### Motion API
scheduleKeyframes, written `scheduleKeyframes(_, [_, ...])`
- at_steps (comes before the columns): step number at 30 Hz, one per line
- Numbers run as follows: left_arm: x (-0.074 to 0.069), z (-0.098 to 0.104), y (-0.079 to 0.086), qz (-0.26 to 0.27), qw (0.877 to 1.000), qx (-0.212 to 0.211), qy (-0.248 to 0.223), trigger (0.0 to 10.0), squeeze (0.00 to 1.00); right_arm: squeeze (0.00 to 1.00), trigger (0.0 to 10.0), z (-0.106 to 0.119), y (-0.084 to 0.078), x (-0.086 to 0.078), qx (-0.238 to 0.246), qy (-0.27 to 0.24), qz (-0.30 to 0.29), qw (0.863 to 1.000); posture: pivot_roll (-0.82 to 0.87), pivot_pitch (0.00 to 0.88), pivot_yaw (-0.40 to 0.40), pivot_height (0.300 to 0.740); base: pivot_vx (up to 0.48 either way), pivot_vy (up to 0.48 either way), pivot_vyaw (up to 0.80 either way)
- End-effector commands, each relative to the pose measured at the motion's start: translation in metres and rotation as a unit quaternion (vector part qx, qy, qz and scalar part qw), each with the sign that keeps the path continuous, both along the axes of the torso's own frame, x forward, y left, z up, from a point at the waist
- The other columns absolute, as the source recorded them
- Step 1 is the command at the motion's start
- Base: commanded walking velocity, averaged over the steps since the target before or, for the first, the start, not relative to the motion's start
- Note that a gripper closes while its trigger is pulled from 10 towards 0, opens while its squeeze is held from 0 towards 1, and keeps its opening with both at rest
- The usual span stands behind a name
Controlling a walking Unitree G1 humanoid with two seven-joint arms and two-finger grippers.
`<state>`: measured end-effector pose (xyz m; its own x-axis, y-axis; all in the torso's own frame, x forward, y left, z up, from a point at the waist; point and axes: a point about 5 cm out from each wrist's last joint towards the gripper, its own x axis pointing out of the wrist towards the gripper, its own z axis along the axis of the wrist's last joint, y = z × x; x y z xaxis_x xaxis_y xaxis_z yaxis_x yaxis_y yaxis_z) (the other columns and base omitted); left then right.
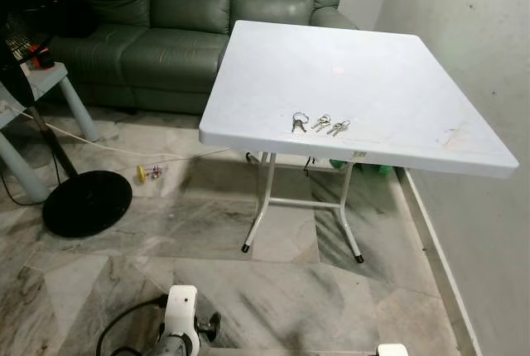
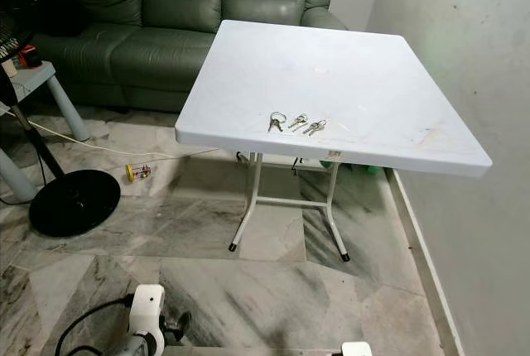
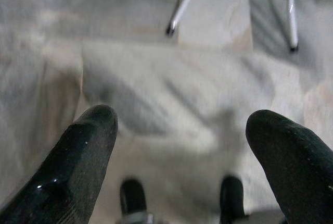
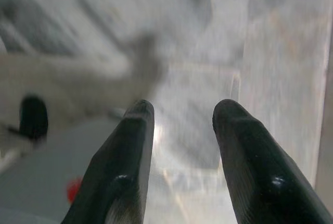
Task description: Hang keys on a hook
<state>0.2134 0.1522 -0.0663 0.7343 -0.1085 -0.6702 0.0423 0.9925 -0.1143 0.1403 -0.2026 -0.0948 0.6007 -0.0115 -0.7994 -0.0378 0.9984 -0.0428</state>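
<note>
Three small bunches of keys lie in a row near the front edge of the white folding table (image 1: 389,66): a ringed bunch (image 1: 300,121), a middle bunch (image 1: 321,122) and a right bunch (image 1: 338,127). Both my arms hang low, well short of the table. The left arm (image 1: 180,323) shows at the bottom edge of the eye views. In the left wrist view, the left gripper (image 3: 182,130) is open wide over the marble floor, facing the table's legs (image 3: 181,6). The right gripper (image 4: 182,112) is open over the floor with nothing between its fingers.
A green leather sofa (image 1: 166,25) stands behind the table. At the left are a black round fan base (image 1: 87,203), a small pale side table (image 1: 50,83) and a white cable (image 1: 124,151) across the floor. A wall (image 1: 480,83) runs close along the table's right side.
</note>
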Motion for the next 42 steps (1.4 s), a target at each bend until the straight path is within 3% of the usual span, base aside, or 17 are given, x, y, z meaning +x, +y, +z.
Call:
scheduleKeyframes(1, [0.012,0.009,-0.002,-0.005,0.999,-0.004,-0.035,10.0,0.00,0.00,10.0,0.009,-0.003,0.017,0.002,-0.045,-0.001,0.999,0.03,0.000,-0.056,0.740,0.000,0.000,0.00])
scheduleKeyframes(5, [0.030,0.025,-0.005,-0.018,0.995,-0.017,-0.097,10.0,0.00,0.00,10.0,0.026,-0.001,0.045,0.010,-0.125,0.017,0.992,0.03,0.000,-0.046,0.740,0.000,0.000,0.00])
scheduleKeyframes(7, [0.033,0.028,-0.007,-0.021,0.994,-0.023,-0.109,10.0,0.00,0.00,10.0,0.030,0.001,0.050,0.015,-0.142,0.021,0.989,0.03,0.000,-0.043,0.740,0.000,0.000,0.00])
scheduleKeyframes(9, [0.047,0.045,-0.010,-0.033,0.983,-0.047,-0.175,10.0,0.00,0.00,10.0,0.047,0.003,0.068,0.028,-0.211,0.041,0.976,0.02,0.000,-0.042,0.740,0.000,0.000,0.00])
scheduleKeyframes(11, [0.050,0.049,-0.011,-0.035,0.980,-0.053,-0.189,10.0,0.00,0.00,10.0,0.051,0.003,0.071,0.028,-0.227,0.045,0.973,0.02,0.000,-0.042,0.740,0.000,0.000,0.00])
scheduleKeyframes(14, [0.057,0.068,-0.016,-0.061,0.962,-0.073,-0.256,10.0,0.00,0.00,10.0,0.070,0.002,0.082,0.036,-0.300,0.047,0.952,0.03,0.000,-0.042,0.740,0.000,0.000,0.00])
scheduleKeyframes(15, [0.058,0.072,-0.017,-0.065,0.958,-0.075,-0.271,10.0,0.00,0.79,10.0,0.077,0.002,0.083,0.053,-0.324,0.044,0.943,0.03,0.000,-0.042,0.740,0.000,0.000,0.00])
scheduleKeyframes(16, [0.058,0.075,-0.017,-0.066,0.956,-0.076,-0.277,10.0,0.00,0.79,10.0,0.081,0.003,0.084,0.064,-0.337,0.041,0.938,0.03,0.000,-0.042,0.740,0.000,0.000,0.00])
scheduleKeyframes(17, [0.059,0.080,-0.017,-0.062,0.952,-0.081,-0.289,10.0,0.00,1.00,10.0,0.085,0.004,0.084,0.067,-0.352,0.043,0.932,0.03,0.001,-0.042,0.740,0.000,0.000,0.00])
scheduleKeyframes(25, [0.062,0.107,-0.018,-0.078,0.932,-0.074,-0.347,10.0,0.00,1.00,10.0,0.105,0.015,0.081,0.070,-0.405,0.060,0.910,0.04,0.016,-0.038,0.740,0.000,0.000,0.00])
scheduleKeyframes(28, [0.068,0.122,-0.019,-0.085,0.922,-0.065,-0.373,10.0,0.00,1.00,10.0,0.120,0.026,0.086,0.083,-0.441,0.063,0.891,0.03,0.021,-0.032,0.740,0.000,0.000,0.00])
scheduleKeyframes(33, [0.073,0.137,-0.022,-0.094,0.911,-0.068,-0.396,10.0,0.00,1.00,10.0,0.137,0.031,0.094,0.097,-0.471,0.056,0.875,0.03,0.016,-0.031,0.740,0.000,0.000,0.00])
scheduleKeyframes(35, [0.078,0.155,-0.024,-0.082,0.902,-0.098,-0.412,10.0,0.00,1.00,10.0,0.155,0.032,0.099,0.106,-0.492,0.053,0.863,0.03,0.012,-0.029,0.740,0.000,0.000,0.00])
scheduleKeyframes(42, [0.070,0.168,-0.026,-0.062,0.896,-0.143,-0.416,10.0,0.00,1.00,10.0,0.179,0.037,0.100,0.110,-0.513,0.068,0.849,0.02,0.000,-0.026,0.740,0.000,0.000,0.00])
